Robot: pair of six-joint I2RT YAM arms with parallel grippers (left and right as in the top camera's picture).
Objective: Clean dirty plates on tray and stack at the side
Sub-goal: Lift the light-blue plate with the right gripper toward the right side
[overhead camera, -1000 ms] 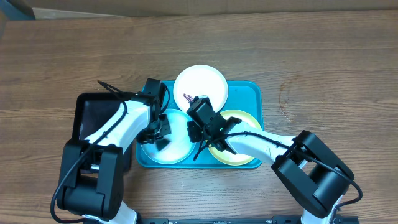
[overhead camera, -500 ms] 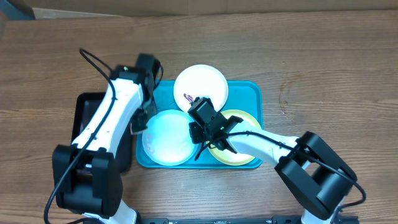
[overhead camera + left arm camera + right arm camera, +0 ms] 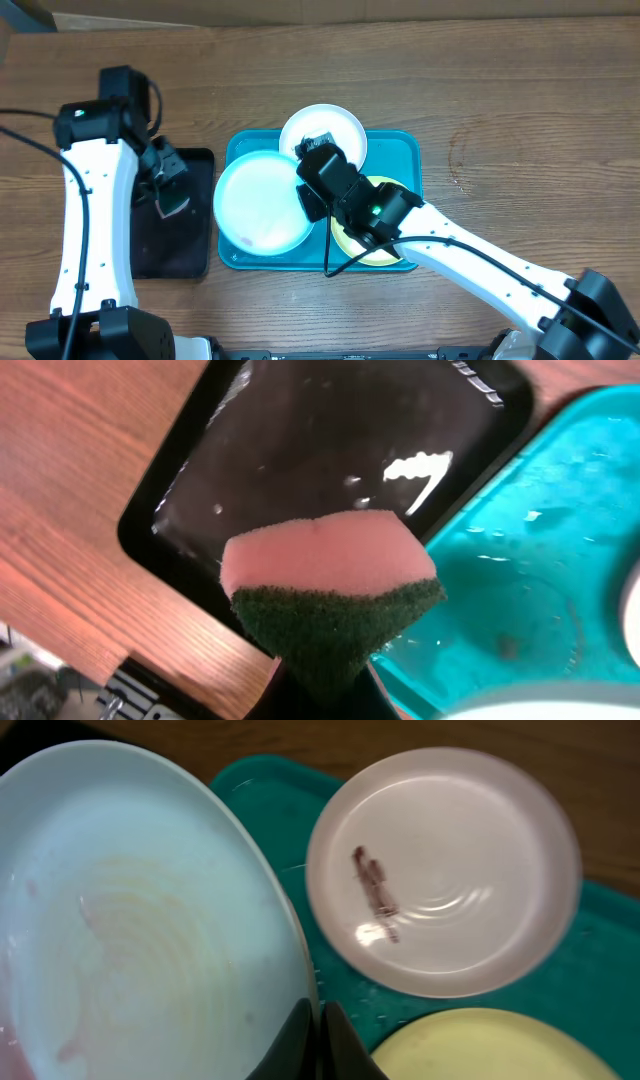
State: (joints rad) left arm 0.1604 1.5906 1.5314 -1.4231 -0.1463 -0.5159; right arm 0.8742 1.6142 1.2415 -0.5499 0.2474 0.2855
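Note:
My right gripper [image 3: 306, 203] is shut on the rim of the light blue plate [image 3: 258, 203] and holds it lifted over the left part of the turquoise tray [image 3: 405, 150]; the jaws [image 3: 312, 1025] pinch the plate's edge [image 3: 130, 920]. The white plate [image 3: 335, 128] with a brown-red smear [image 3: 375, 890] lies at the tray's back. The yellow-green plate [image 3: 395, 190] lies at the tray's right, partly under my right arm. My left gripper [image 3: 165, 190] is shut on a pink and green sponge [image 3: 325, 585] over the black tray [image 3: 175, 245].
The black tray [image 3: 330, 440] sits left of the turquoise tray [image 3: 530, 570], wet and shiny inside. Wooden table [image 3: 520, 90] surrounds both. Cables trail from both arms.
My left arm has swung left off the turquoise tray with the sponge to above the black tray. My right gripper has lifted the light blue plate, now larger in view.

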